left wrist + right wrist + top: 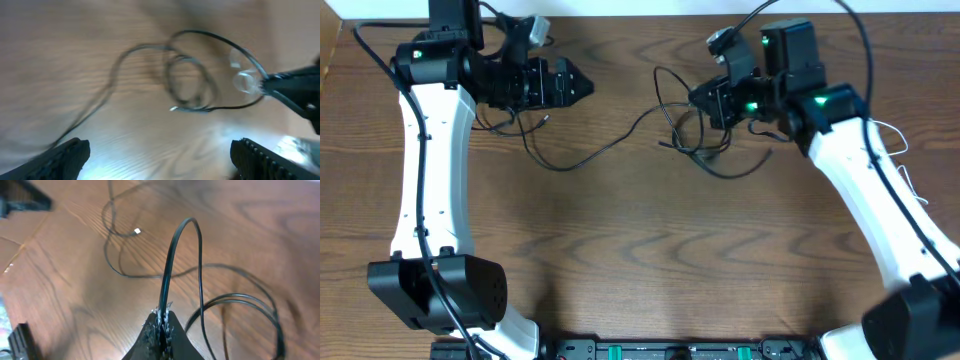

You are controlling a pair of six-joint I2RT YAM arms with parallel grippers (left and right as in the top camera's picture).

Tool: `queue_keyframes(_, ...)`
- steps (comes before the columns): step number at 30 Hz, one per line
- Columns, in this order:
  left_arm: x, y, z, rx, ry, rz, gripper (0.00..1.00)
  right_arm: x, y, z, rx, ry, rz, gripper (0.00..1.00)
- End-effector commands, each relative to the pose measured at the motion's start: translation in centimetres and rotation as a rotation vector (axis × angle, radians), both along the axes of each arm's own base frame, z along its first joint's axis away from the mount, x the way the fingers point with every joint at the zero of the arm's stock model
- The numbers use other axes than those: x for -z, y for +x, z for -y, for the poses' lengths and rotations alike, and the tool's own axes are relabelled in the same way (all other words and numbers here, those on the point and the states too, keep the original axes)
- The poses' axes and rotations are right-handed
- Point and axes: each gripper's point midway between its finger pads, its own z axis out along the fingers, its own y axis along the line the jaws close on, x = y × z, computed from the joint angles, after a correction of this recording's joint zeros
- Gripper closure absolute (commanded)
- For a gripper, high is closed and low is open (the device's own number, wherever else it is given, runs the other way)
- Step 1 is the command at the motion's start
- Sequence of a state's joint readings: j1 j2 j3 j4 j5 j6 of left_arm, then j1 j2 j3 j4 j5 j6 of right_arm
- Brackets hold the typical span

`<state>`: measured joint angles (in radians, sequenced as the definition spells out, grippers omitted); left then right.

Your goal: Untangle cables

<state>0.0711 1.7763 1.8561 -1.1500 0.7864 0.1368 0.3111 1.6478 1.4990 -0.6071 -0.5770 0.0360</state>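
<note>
Thin black cables (603,148) trail across the wooden table from under my left arm to a tangle of loops (692,138) below my right gripper. My right gripper (705,100) is shut on a black cable; in the right wrist view the fingers (162,326) pinch it and it arches up and over (186,226). A small plug end (136,231) lies on the table beyond. My left gripper (578,85) is open and empty, with its fingers wide apart in the blurred left wrist view (160,160), short of the coiled loops (190,85). A thin white cord (900,150) lies beside my right arm.
The table top (650,260) is dark wood. The right gripper's tip (295,90) shows at the right of the left wrist view. The left gripper (22,197) shows at the top left of the right wrist view. The arm bases stand at the front edge.
</note>
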Motion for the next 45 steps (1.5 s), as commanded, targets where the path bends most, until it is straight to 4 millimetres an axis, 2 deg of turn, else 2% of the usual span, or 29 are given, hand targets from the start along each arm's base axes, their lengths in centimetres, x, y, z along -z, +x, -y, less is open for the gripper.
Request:
queue_keyframes(1,-3.2,-1.2,3.0,0.162,-0.164,0.109,0.05,-5.3,-1.2,0.4,-0.040,0.051,0.125,0.99)
queue_keyframes(4,-3.1,-1.0,4.0,0.193,-0.187,0.120,0.05,-5.4,-1.8,0.4,-0.067,0.056,0.117,0.99)
queue_keyframes(8,-3.7,-0.5,6.8,0.300,-0.277,0.178,0.05,-4.5,-2.4,0.2,-0.099,0.051,0.087,0.99)
queue_keyframes(15,-2.5,0.2,10.6,0.375,-0.295,0.181,0.05,-4.8,-2.8,-0.2,-0.129,0.071,0.087,0.99)
queue_keyframes(18,-2.8,0.7,11.6,0.384,-0.304,0.205,0.05,-4.7,-2.9,-0.2,-0.129,0.071,0.084,0.99)
queue_keyframes(22,-3.4,1.4,11.9,0.358,-0.322,0.209,0.05,-4.8,-2.8,-0.2,-0.129,0.071,0.087,0.99)
queue_keyframes(29,-3.5,1.0,12.8,0.378,-0.326,0.208,0.04,-5.1,-2.8,-0.6,-0.141,0.081,0.106,0.99)
queue_keyframes(33,-3.5,0.6,13.6,0.458,-0.296,0.301,0.05,-6.1,-3.6,-1.5,-0.204,0.138,0.112,0.99)
queue_keyframes(45,-4.1,1.7,13.2,0.496,-0.256,0.438,0.05,-7.8,-5.3,-1.3,-0.308,0.277,0.068,0.99)
